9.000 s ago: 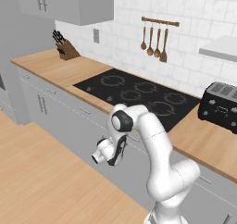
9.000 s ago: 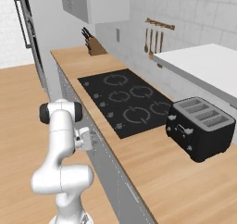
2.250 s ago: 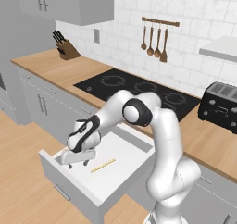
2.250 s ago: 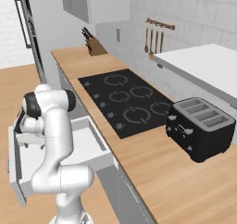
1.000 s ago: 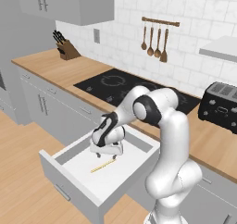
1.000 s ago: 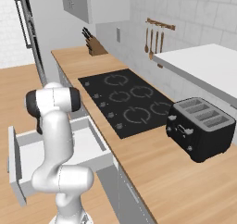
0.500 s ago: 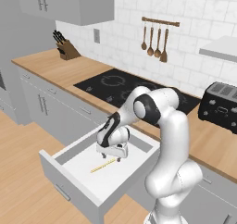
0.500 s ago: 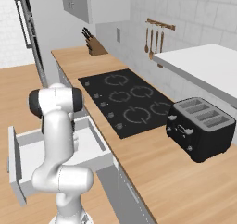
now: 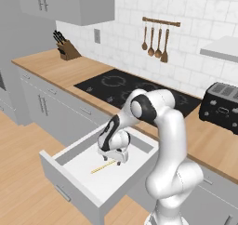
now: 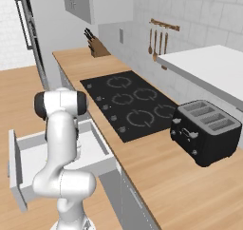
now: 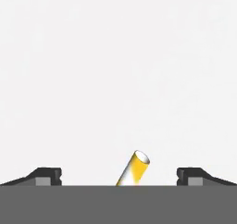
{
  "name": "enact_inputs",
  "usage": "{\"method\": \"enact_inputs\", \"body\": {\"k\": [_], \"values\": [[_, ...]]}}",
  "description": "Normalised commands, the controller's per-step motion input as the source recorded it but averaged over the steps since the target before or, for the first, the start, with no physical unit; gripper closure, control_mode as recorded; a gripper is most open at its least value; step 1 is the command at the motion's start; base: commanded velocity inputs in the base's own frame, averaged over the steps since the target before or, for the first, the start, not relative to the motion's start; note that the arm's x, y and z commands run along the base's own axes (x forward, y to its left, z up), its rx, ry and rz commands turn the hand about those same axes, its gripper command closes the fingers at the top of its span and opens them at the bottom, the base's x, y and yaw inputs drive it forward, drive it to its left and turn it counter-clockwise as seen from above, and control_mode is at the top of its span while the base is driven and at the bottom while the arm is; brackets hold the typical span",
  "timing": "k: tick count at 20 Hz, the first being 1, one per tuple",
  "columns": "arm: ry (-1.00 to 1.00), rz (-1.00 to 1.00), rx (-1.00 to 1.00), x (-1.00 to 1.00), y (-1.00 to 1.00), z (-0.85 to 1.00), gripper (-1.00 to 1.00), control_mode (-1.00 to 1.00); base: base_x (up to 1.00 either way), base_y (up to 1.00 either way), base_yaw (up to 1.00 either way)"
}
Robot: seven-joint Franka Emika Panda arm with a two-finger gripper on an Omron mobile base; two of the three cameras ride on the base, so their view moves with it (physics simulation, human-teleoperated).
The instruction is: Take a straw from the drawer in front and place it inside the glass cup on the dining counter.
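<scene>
The drawer (image 9: 69,168) stands pulled out below the wall counter, its white inside showing. The thin pale-yellow straw (image 9: 102,167) lies flat on the drawer floor. My gripper (image 9: 112,157) hangs low inside the drawer, right over the straw's far end, jaws open. In the hand view the straw's end (image 11: 135,169) pokes up between the two wide-apart fingertips (image 11: 46,176), touching neither. From the right base view the open drawer (image 10: 28,158) shows behind my arm, and the hand is hidden. The glass cup and dining counter are out of view.
A black cooktop (image 9: 135,89) is set into the wood counter (image 9: 56,70) above the drawer. A black toaster (image 9: 224,107) stands at the right, a knife block (image 9: 66,49) at the far left. Wooden utensils (image 9: 155,43) hang on the tiled wall.
My gripper has sunk a little lower into the drawer, down over the straw's end. The straw and the drawer have not moved.
</scene>
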Motion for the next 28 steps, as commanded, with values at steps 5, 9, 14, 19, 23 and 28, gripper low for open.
{"method": "enact_inputs", "body": {"k": [5, 9, 14, 19, 23, 28], "values": [[0.0, -0.08, -0.04, 0.29, 0.1, -0.25, -1.0, -1.0, 0.0, 0.0, 0.0], [0.0, -0.06, -0.06, 0.03, 0.19, -0.38, 1.0, -1.0, 0.0, 0.0, 0.0], [0.0, -0.06, -0.07, -0.13, 0.11, -0.39, 1.0, -1.0, 0.0, 0.0, 0.0], [-0.04, -0.04, -0.05, -0.2, 0.0, -0.16, 1.0, -1.0, 0.0, 0.0, 0.0], [-0.13, 0.0, -0.01, -0.32, -0.01, 0.17, 1.0, -1.0, 0.0, 0.0, 0.0], [-0.3, 0.0, 0.02, -0.5, -0.21, 0.99, 1.0, -1.0, 0.0, 0.0, 0.0]]}}
